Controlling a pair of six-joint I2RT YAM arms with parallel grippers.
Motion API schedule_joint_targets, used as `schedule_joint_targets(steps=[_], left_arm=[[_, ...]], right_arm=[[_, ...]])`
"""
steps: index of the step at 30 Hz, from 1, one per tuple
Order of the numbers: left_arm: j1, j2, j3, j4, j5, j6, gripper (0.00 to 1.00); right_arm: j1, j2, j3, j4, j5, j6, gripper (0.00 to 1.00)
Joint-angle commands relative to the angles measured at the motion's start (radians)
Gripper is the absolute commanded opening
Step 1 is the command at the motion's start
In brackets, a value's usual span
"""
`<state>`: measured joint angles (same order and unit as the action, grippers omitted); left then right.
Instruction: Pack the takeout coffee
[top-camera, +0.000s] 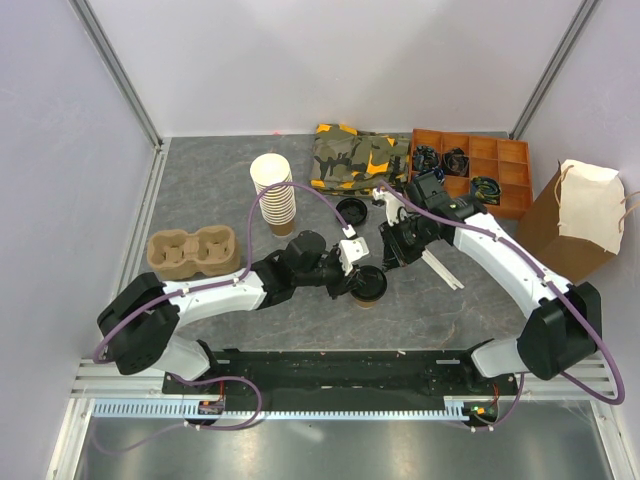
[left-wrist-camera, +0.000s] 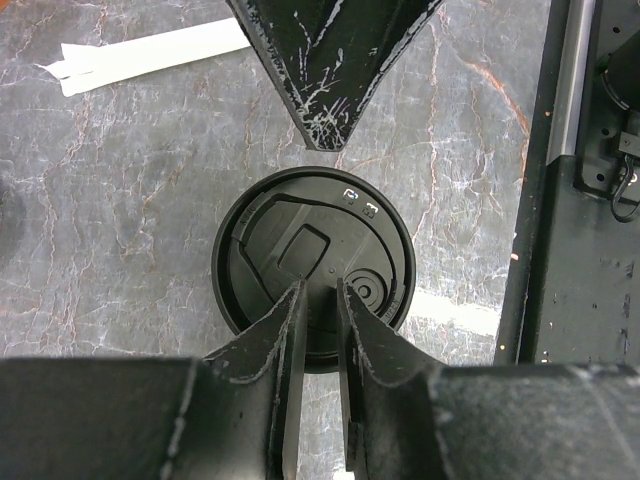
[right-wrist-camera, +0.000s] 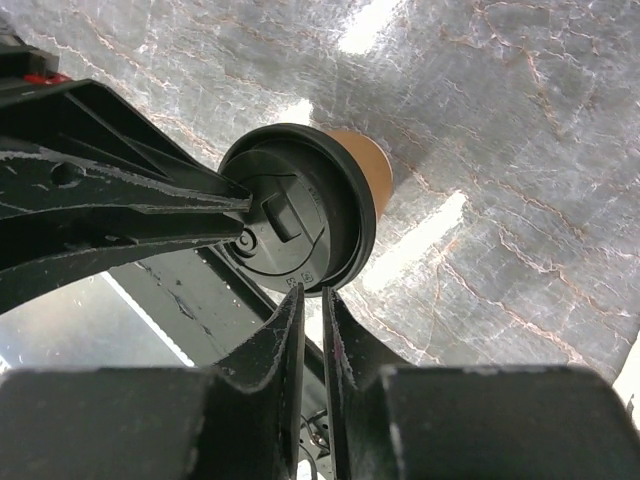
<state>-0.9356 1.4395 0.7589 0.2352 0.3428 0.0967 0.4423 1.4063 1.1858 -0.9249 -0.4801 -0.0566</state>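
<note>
The takeout coffee (top-camera: 368, 286), a small brown paper cup with a round black lid, stands upright near the table's middle. It shows from above in the left wrist view (left-wrist-camera: 312, 262) and from the side in the right wrist view (right-wrist-camera: 305, 205). My left gripper (top-camera: 358, 277) is shut and empty, its tips (left-wrist-camera: 320, 292) resting over the lid's near part. My right gripper (top-camera: 383, 263) is also shut and empty, its tips (right-wrist-camera: 312, 296) at the lid's rim on the opposite side. Neither holds the cup.
A tall stack of lidless paper cups (top-camera: 272, 192) and a loose black lid (top-camera: 351, 210) stand behind. A pulp cup carrier (top-camera: 192, 250) lies left. A camouflage cloth (top-camera: 358, 155), an orange organizer (top-camera: 470, 170) and a brown paper bag (top-camera: 575, 220) are at the back right. White strips (top-camera: 442, 268) lie by the right gripper.
</note>
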Motion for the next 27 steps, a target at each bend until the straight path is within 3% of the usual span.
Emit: schedule_joint_targets(steps=[1, 9, 21, 27], left_arm=[[0.0, 0.007, 0.005, 0.021, 0.007, -0.02, 0.25], [0.0, 0.012, 0.008, 0.019, 0.015, -0.018, 0.24], [0.0, 0.016, -0.001, 0.006, 0.004, -0.014, 0.22], [0.0, 0.021, -0.003, -0.002, 0.005, -0.014, 0.21]], right_arm=[[0.007, -0.027, 0.037, 0.021, 0.043, 0.035, 0.18], [0.01, -0.043, 0.028, 0.037, 0.006, 0.054, 0.18], [0.033, 0.082, -0.176, 0.146, 0.058, 0.054, 0.11], [0.033, 0.085, -0.123, 0.153, 0.04, 0.055, 0.11]])
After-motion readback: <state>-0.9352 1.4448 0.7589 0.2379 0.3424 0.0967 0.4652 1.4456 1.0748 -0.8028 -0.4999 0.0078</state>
